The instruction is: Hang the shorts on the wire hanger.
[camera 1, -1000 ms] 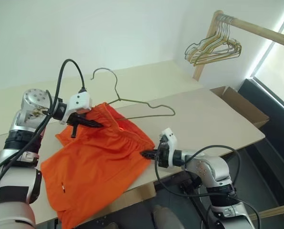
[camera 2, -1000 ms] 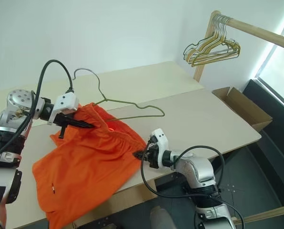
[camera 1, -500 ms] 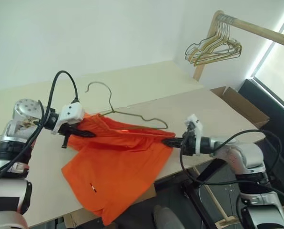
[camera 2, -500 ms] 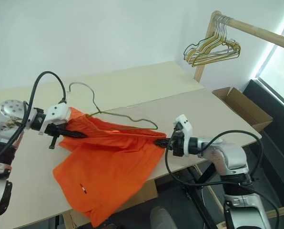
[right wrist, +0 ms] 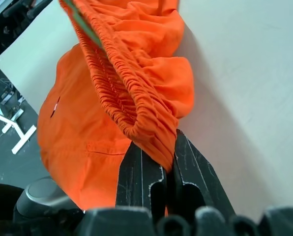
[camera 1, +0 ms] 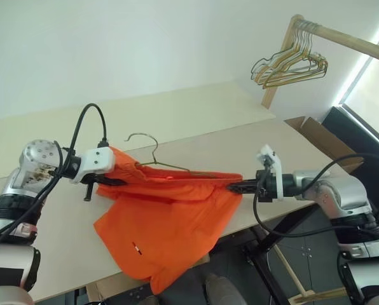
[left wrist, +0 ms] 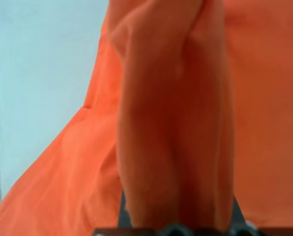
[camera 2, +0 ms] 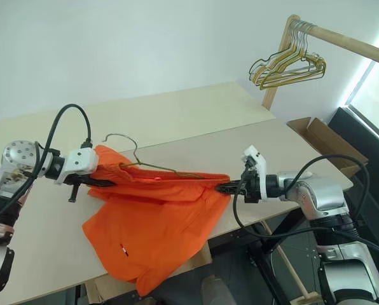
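Shorts legs (nearest): the leg part of the shorts (camera 1: pixel 164 235) hangs down over the near table edge, toward 6 o'clock in the head views; a tiny white mark shows on the fabric there.
Right gripper: the right gripper (camera 1: pixel 235 185) is at about 3 o'clock of the shorts, its black fingers (right wrist: pixel 188 167) pinched shut on the gathered elastic waistband.
Left gripper: the left gripper (camera 1: pixel 116 182) is at about 9 o'clock of the shorts, closed on the other end of the waistband; in the left wrist view the orange cloth bunches right at it.
Shorts axis: the waistband is pulled into a taut line between the two grippers, so the long axis runs from 9 to 3 o'clock, a little lower at the right end.
Wire hanger: the wire hanger (camera 1: pixel 161 164) is partly inside the waistband; its hook points to about 10 o'clock and its long side runs nearly parallel to the waistband. Part of its wire is hidden by the cloth, where it passes inside the shorts.
Done: I judge the shorts are gripped, lifted and spread.
Left: the shorts seem not yet hung on the hanger.
Far: a bunch of gold and dark hangers (camera 1: pixel 290 65) hangs on a wooden rail at 1 o'clock, well apart.
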`<state>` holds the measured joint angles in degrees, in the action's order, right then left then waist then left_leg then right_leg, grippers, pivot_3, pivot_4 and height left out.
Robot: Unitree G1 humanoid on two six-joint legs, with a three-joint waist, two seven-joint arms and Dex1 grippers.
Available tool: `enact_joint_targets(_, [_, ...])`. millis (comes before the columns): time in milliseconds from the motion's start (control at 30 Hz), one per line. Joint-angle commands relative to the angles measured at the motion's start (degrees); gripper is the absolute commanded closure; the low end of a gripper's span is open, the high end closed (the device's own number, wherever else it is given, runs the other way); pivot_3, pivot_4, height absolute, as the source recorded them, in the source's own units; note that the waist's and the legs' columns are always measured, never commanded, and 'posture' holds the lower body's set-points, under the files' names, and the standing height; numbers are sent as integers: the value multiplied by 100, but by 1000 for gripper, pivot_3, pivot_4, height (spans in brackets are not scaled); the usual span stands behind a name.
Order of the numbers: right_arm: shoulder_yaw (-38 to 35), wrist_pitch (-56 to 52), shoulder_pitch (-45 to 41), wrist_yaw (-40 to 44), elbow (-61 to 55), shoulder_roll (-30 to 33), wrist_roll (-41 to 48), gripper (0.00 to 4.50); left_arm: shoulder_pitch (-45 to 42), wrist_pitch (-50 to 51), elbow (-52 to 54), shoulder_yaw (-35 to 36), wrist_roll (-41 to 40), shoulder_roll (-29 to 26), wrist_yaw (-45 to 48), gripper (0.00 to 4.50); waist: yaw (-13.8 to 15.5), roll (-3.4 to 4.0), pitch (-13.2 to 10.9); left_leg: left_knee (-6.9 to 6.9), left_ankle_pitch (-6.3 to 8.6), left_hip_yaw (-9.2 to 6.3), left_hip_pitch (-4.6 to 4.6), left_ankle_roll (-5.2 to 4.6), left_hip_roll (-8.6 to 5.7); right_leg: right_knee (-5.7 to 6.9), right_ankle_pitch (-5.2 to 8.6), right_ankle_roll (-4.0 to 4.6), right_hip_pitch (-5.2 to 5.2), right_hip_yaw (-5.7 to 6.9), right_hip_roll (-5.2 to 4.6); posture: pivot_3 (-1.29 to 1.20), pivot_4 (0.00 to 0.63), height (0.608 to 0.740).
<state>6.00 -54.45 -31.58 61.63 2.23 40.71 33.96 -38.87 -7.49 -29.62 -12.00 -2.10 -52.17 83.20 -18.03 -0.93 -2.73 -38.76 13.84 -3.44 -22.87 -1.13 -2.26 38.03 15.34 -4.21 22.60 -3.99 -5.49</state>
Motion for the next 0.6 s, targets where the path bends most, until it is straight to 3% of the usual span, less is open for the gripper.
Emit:
enact_joint_targets(33, [-262,304,-139,104,-43,369,-181,4490,37,-80,-261,-59,516,-296,-248,4500,-3,0,0,0,0,0,0,0,0,0,0,0,0,0,0,-254,4,740])
enact_joint_targets(200, [-135,444,-305,202,-161,381,-241,4490,32,-641,-411,-351,834,-350,-261,4500,-16,0,0,0,0,0,0,0,0,-2,0,0,1,-1,0,-258,6,740])
enact_joint_targets(333, [-1,472,-409,123,-537,269,-291,4490,-107,-328,-317,-298,617,-68,-284,4500,-9,0,0,0,0,0,-5,0,1,0,0,0,6,0,0,-260,4,740])
enact_joint_targets(433, [123,371,-476,93,-842,231,-294,3707,-209,-200,-283,-305,556,94,-275,4500,-7,0,0,-2,0,0,-7,0,-2,0,0,0,6,0,-3,-264,3,740])
enact_joint_targets(600, [182,203,-506,29,-1248,240,-240,1952,-360,-31,-314,-235,463,296,-224,4500,-6,-1,1,-2,0,-1,-11,0,-2,0,0,-1,8,3,-4,-273,0,740])
